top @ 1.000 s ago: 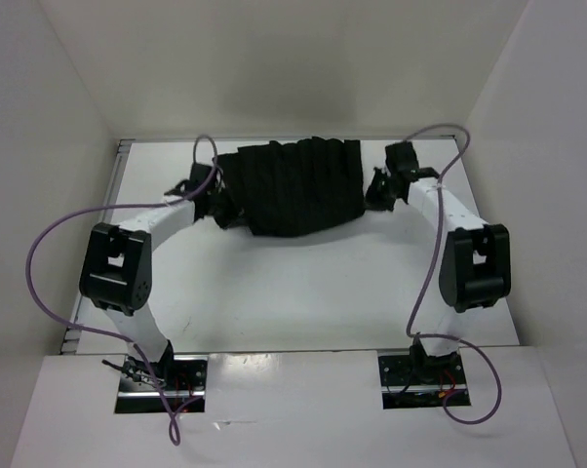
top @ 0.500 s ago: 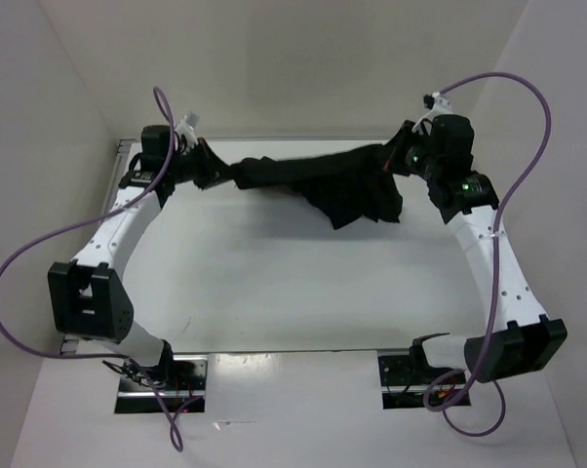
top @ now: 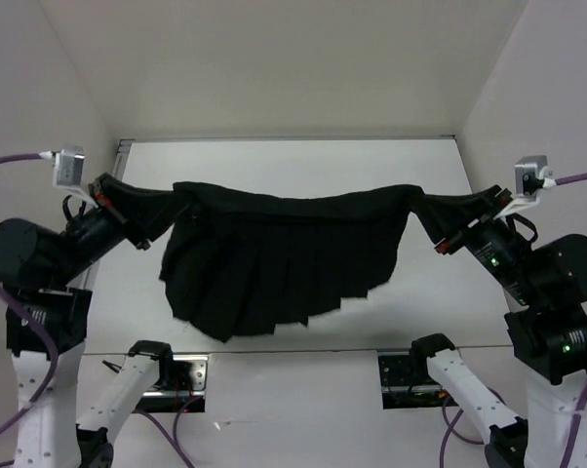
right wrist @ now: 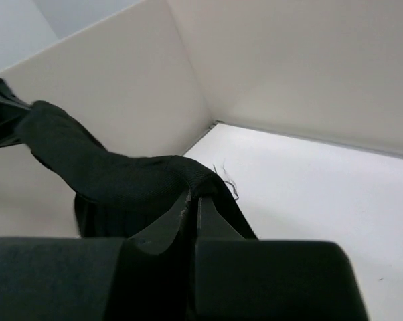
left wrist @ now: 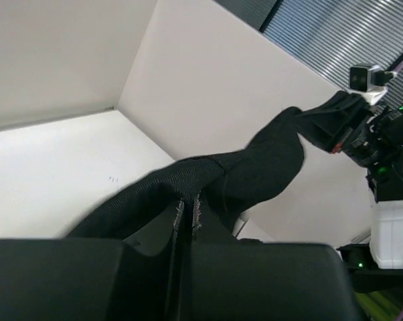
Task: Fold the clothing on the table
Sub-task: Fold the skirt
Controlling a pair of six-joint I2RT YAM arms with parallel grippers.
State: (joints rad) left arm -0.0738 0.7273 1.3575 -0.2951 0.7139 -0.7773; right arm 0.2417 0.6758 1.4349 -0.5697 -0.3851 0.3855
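Note:
The black clothing [top: 274,258] hangs spread in the air above the table [top: 303,161], stretched between both arms, its pleated lower edge drooping toward the near side. My left gripper [top: 145,216] is shut on the clothing's left top corner. At the opposite top corner my right gripper [top: 442,232] is shut on the fabric. In the left wrist view the clothing [left wrist: 255,167] runs from my closed left gripper [left wrist: 188,214] across to the other arm. The right wrist view shows the clothing [right wrist: 108,174] pinched in my right gripper [right wrist: 193,199], the band leading away to the left.
White walls [top: 293,68] enclose the table on three sides. Both arms stand raised high at the left and right edges, purple cables [top: 11,161] trailing from them. The arm bases [top: 162,375] sit at the near edge.
Both arms have lifted and pulled apart toward the near side. The clothing went from a bunched heap at the back of the table to a spread sheet hanging in the air.

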